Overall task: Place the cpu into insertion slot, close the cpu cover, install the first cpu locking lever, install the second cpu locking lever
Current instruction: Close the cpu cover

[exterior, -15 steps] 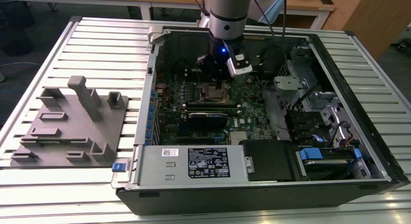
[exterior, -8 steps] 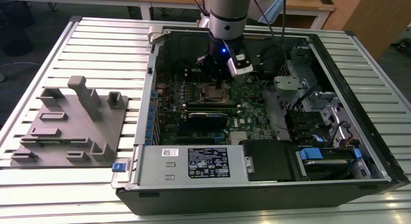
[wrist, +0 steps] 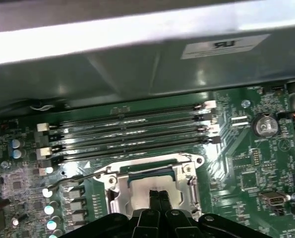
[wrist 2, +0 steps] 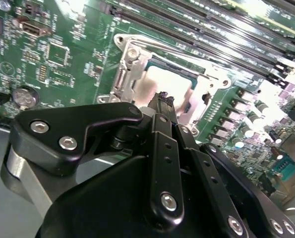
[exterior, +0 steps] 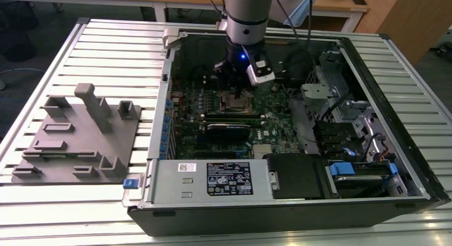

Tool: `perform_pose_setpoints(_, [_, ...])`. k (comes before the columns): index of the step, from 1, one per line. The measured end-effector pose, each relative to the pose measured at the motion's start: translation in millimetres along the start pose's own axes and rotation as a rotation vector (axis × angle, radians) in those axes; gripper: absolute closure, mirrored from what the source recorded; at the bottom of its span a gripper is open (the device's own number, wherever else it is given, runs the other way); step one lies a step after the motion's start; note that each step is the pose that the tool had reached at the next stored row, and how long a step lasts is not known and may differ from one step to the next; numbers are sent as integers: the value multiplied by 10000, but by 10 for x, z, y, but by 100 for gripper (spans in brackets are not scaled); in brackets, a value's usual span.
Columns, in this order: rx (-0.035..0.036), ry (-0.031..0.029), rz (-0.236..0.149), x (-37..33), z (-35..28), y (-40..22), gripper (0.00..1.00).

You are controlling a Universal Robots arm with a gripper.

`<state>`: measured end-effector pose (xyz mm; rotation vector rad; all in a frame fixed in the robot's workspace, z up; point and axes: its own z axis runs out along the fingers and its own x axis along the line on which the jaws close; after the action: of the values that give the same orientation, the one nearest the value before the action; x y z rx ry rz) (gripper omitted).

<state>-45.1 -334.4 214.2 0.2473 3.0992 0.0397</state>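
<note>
The cpu [wrist 2: 159, 79] sits in the insertion slot [exterior: 236, 101] of an open desktop computer. Its dull silver top shows through the cut-out of the cpu cover [wrist: 115, 191], which I judge from both wrist views to be lying flat over it. My gripper [wrist 2: 162, 96] hangs directly above the chip, its two black fingers drawn together with nothing between them. I cannot tell whether the tips touch the metal top or hover just clear of it.

In the first wrist view a thin wire locking lever [wrist: 78, 177] stands out to one side of the socket, near the row of long memory slots [wrist: 127, 131]. It looks to me not yet latched. In the exterior view the arm reaches down into the case [exterior: 282, 219], and a grey parts fixture [exterior: 71, 145] lies well apart on the slatted table [exterior: 113, 39] at the exterior view's left.

I reckon the chip is light, stiff and smooth-topped, so a pinch on its face would slip. Its opposite edges are the place to take it, and the contacts beneath are the fragile part. The cover looks like thin, springy sheet metal, best pressed on its frame rather than through the chip.
</note>
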Motion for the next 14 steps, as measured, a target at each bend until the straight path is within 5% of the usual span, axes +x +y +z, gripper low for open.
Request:
perform_pose_setpoints(6, [0,0,1,146,0,-24,90])
perform_pose_setpoints(14, [3,1,-11,209,23,-35,90])
